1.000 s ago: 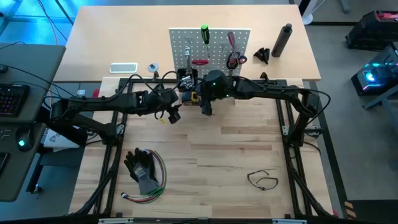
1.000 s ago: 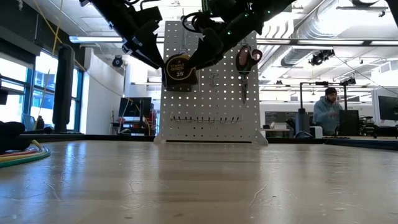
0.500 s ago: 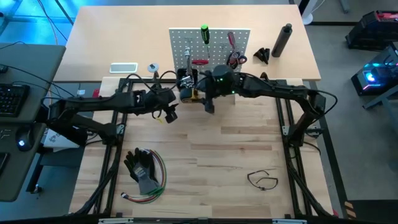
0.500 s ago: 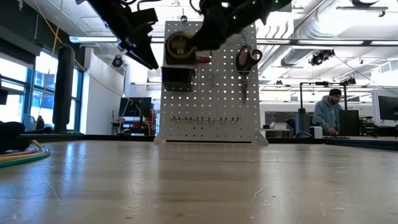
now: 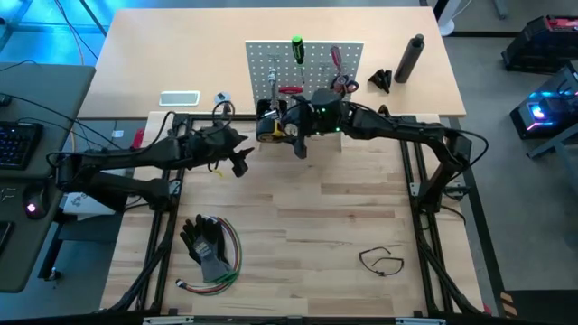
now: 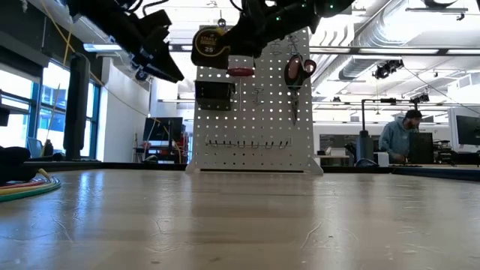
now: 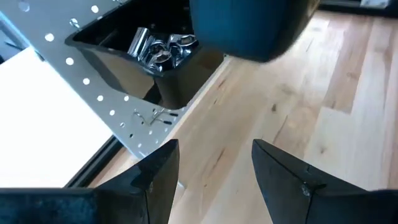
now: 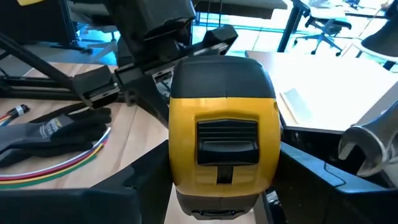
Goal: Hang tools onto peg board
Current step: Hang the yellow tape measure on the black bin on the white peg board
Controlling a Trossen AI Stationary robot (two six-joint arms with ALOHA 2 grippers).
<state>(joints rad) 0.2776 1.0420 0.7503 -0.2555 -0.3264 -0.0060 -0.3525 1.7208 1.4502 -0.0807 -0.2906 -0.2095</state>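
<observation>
High view: peg board point(image 5: 305, 68) stands at the far middle of the table point(image 5: 361, 235), carrying a green-handled screwdriver point(image 5: 296, 50), a red-handled tool point(image 5: 291, 89) and red-handled scissors point(image 5: 340, 86). Right gripper point(image 5: 271, 129) is just in front of the board's left half, clamped on the yellow tape measure point(image 5: 266, 131). Left gripper point(image 5: 242, 162) sits to the board's front-left, apart from it, carrying nothing. Black gloves point(image 5: 204, 242) with coloured wires point(image 5: 226, 271) lie well in front of the board to the left; a thin black loop point(image 5: 381, 260) lies well in front to the right. Low view: tape measure point(image 6: 209, 45) is up at the board's point(image 6: 255, 135) top left corner in the right gripper point(image 6: 225, 49); the small black bin point(image 6: 214, 91) hangs on the board just below it, contents hidden from this angle. Red tool point(image 6: 241, 72) and scissors point(image 6: 298, 71) hang to the bin's right. Left gripper point(image 6: 161, 64) is left of the board, clear of it. A person point(image 6: 397, 135) sits in the room behind. Left wrist view: the fingers point(image 7: 155, 177) stand parted, nothing between them; the bin point(image 7: 149, 59) on the board point(image 7: 93, 106) holds shiny metal sockets point(image 7: 158, 50). Right wrist view: tape measure point(image 8: 222, 140) fills the gap between the right gripper's point(image 8: 217, 186) jaws, held on both sides; gloves point(image 8: 53, 134) and wires point(image 8: 59, 162) show beyond it.
</observation>
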